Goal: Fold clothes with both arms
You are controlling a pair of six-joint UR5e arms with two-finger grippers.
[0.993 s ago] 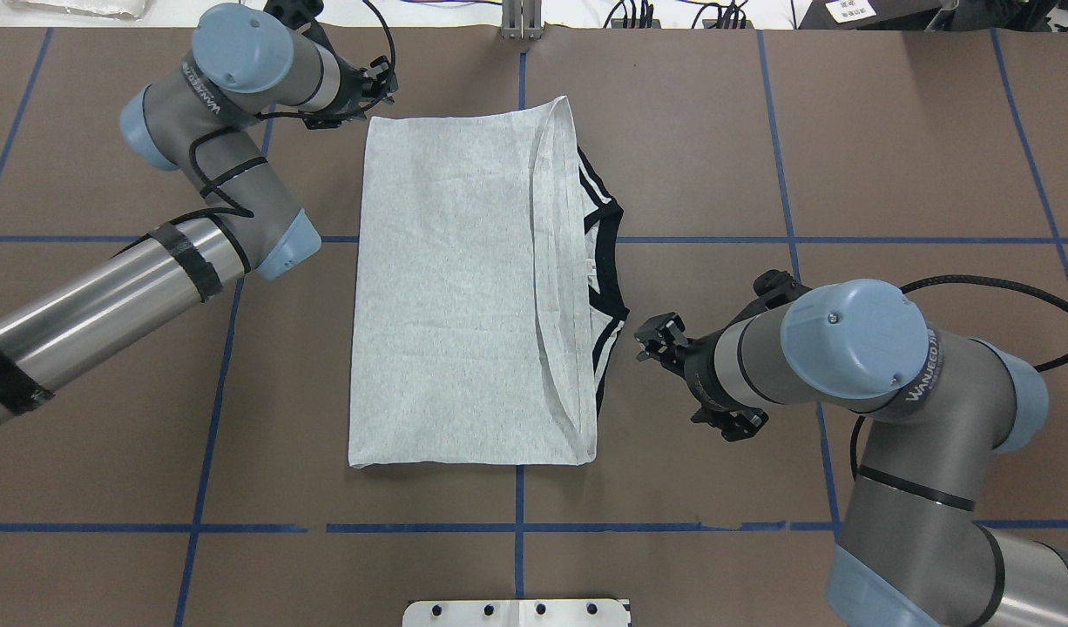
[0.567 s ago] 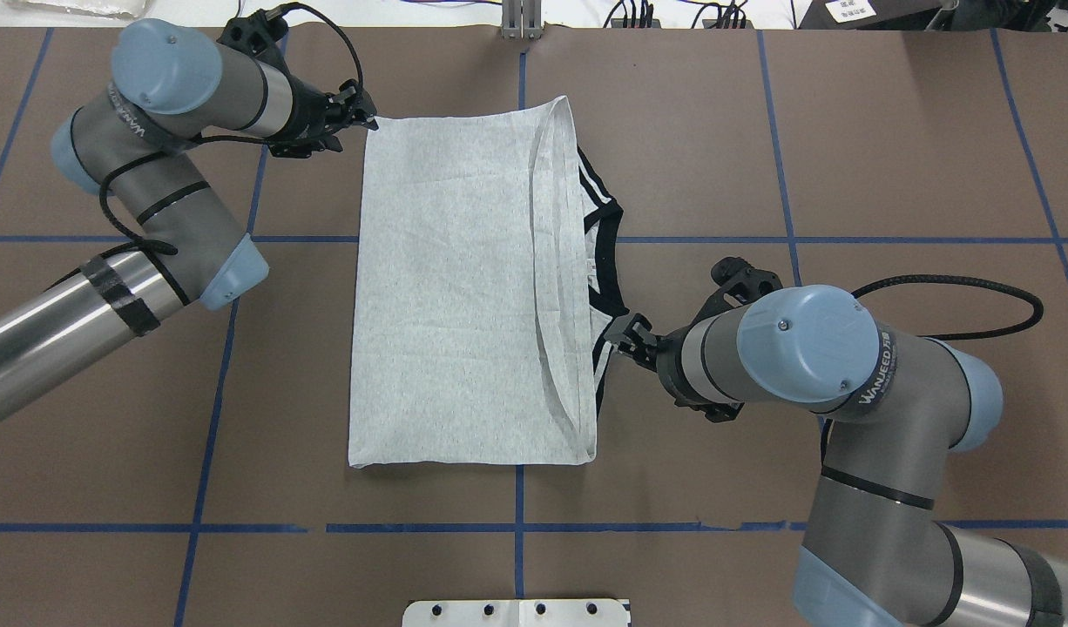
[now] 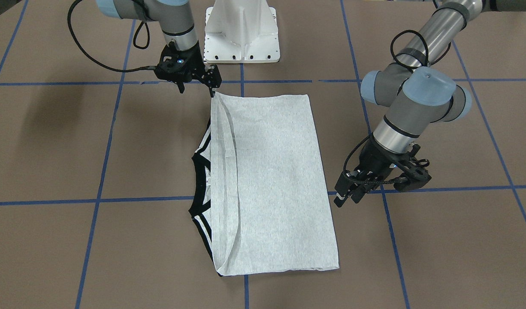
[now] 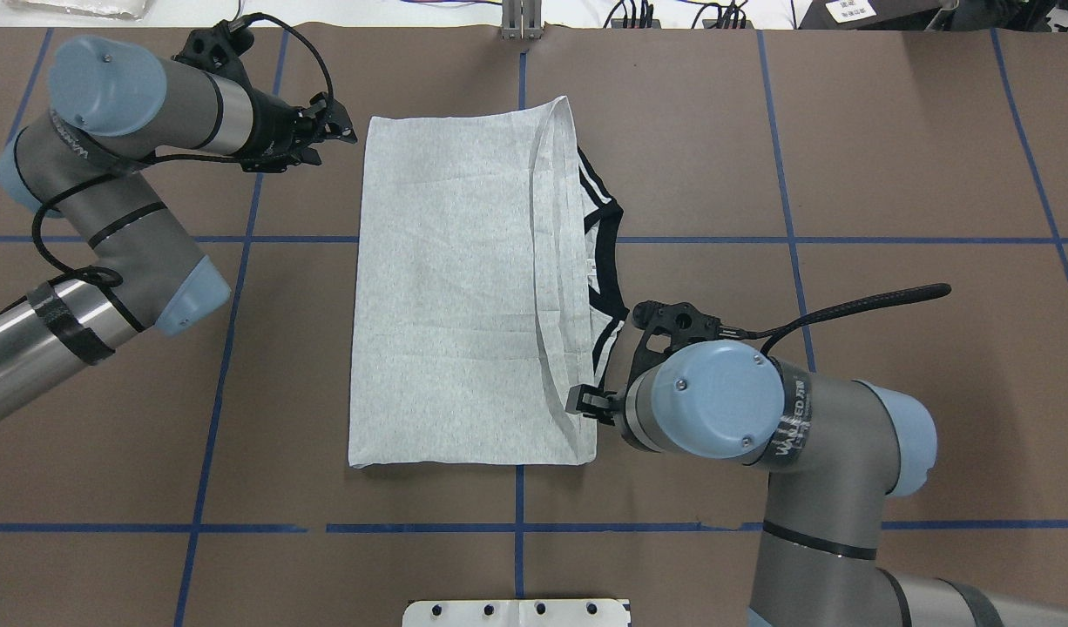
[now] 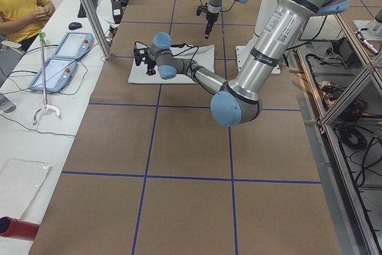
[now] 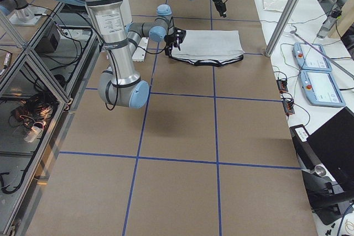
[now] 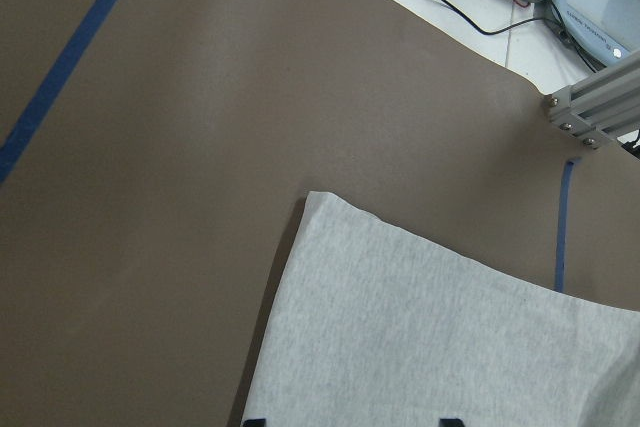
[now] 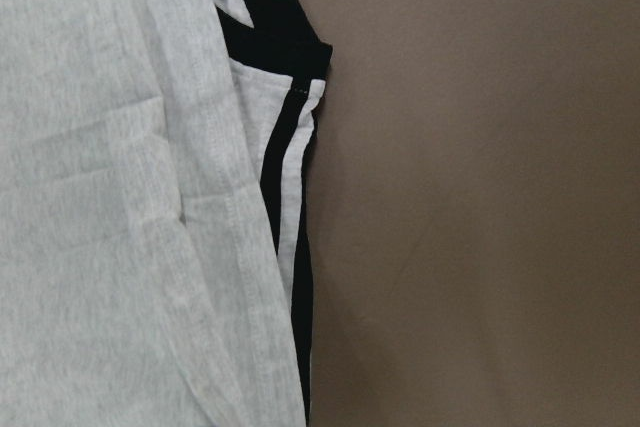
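Observation:
The grey T-shirt lies folded into a flat rectangle on the brown table. Its black neck trim and black-and-white stripes stick out along the right edge. The cartoon print is hidden. My left gripper is open and empty, just left of the shirt's far-left corner and apart from it. In the front view it hovers beside the shirt. My right gripper is open at the shirt's right edge near the near-right corner. In the front view it has one finger at that corner.
The white pedestal stands at the table's near edge behind the shirt. Blue tape lines cross the table. An aluminium post and control pendants stand past the far edge, where a person in yellow sits.
My left gripper has drawn back leftwards off the shirt's far-left corner. My right gripper has moved left and nearer, from beside the neck trim to the shirt's near-right edge.

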